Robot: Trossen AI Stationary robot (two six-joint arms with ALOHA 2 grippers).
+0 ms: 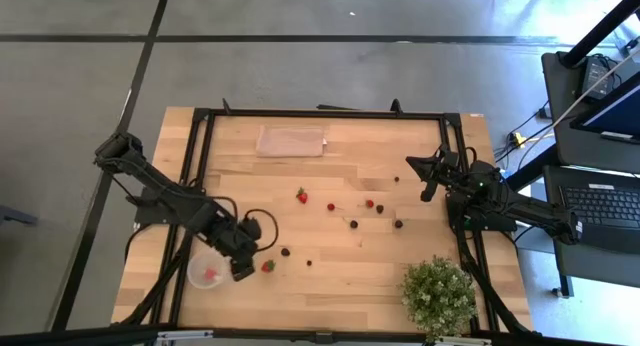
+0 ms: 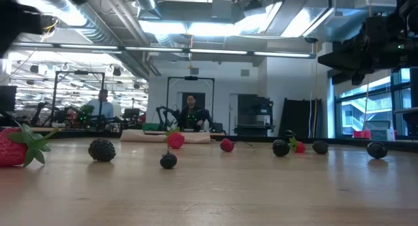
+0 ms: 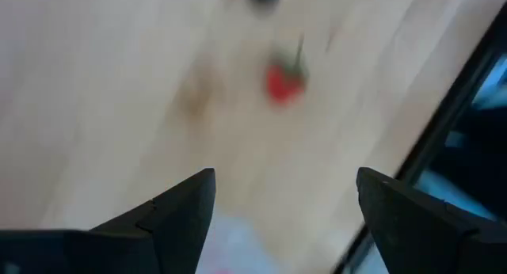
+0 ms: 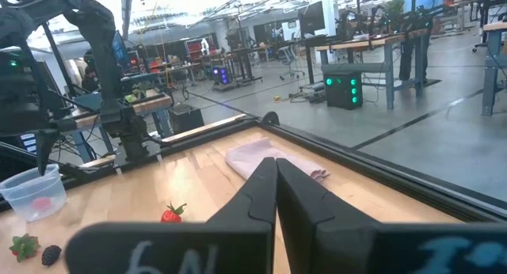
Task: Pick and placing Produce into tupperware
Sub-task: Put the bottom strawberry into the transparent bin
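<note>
Beside the round clear tub (image 1: 206,272) on the wooden desk (image 1: 330,276), the left hand (image 1: 244,266) hung released, a strawberry (image 1: 268,266) near

A pinkish folded cloth (image 1: 291,141) is lying flat near the far edge of the wooden table (image 1: 340,276), inside the black frame (image 1: 320,114) that is running along the table's edges. A bushy green potted plant (image 1: 439,295) is standing at the near right corner. A laptop (image 1: 598,205) is sitting open on a stand beside the table. Two people (image 2: 191,112) are sitting in the room behind.
</note>
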